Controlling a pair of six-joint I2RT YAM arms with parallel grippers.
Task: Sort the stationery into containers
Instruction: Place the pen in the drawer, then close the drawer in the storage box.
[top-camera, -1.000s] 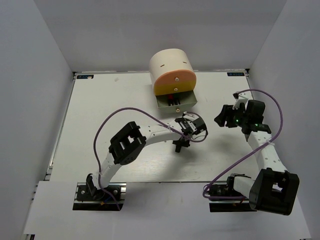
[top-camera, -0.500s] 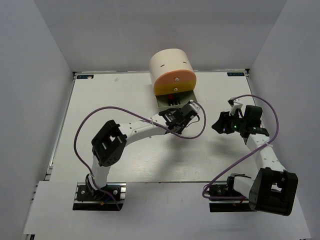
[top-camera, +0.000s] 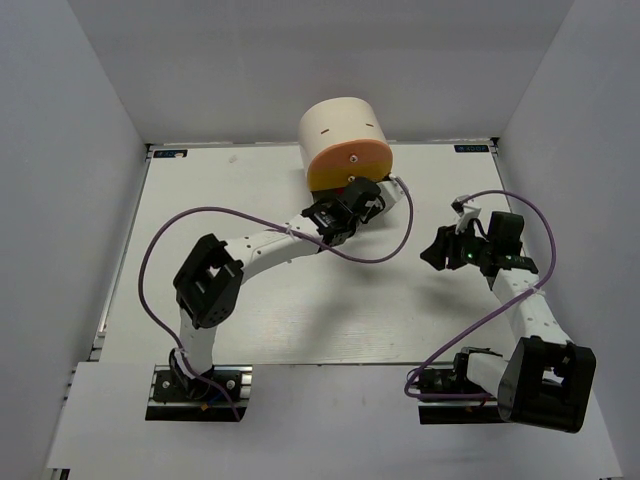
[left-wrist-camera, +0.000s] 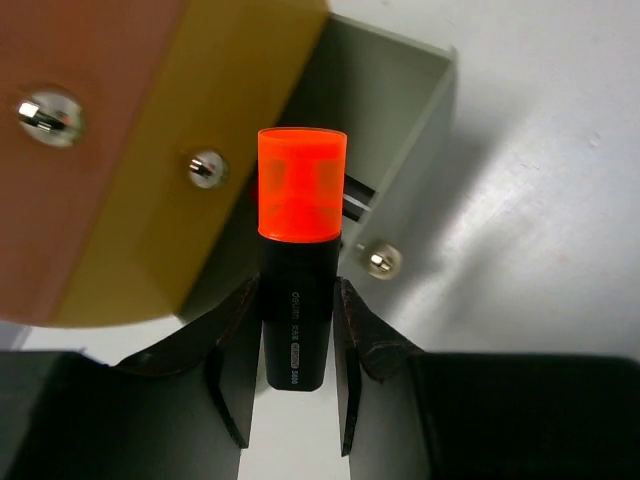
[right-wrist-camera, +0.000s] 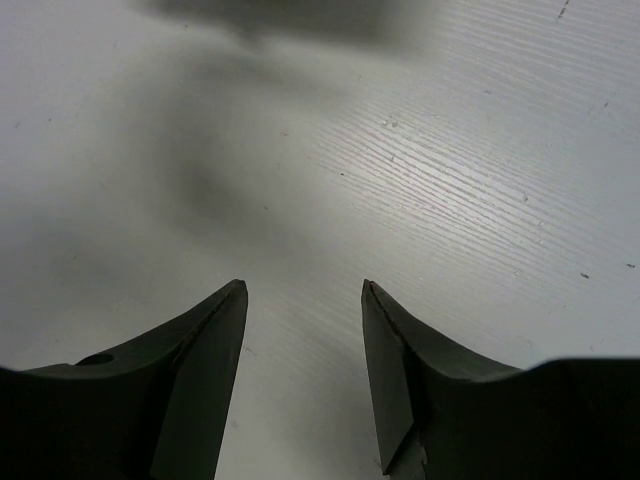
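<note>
My left gripper (top-camera: 362, 197) is shut on a black highlighter (left-wrist-camera: 294, 330) with an orange cap (left-wrist-camera: 302, 184). It holds the highlighter over the open pale grey drawer (left-wrist-camera: 405, 120) of the cream desk unit (top-camera: 340, 128). The peach-orange front (left-wrist-camera: 90, 190) and the yellow front (left-wrist-camera: 240, 110) stand shut above the drawer, each with a small knob. A dark item (left-wrist-camera: 357, 201) shows in the drawer behind the cap. My right gripper (top-camera: 436, 250) is open and empty above the bare table, as the right wrist view (right-wrist-camera: 303, 290) shows. Other stationery is in the open drawer.
The white table (top-camera: 250, 300) is walled by grey panels on three sides. Purple cables loop from both arms over the table. The left arm stretches diagonally from its base to the unit.
My left gripper has moved from the middle of the table up to the open grey drawer, carrying the highlighter. My right gripper has drifted slightly left and down.
</note>
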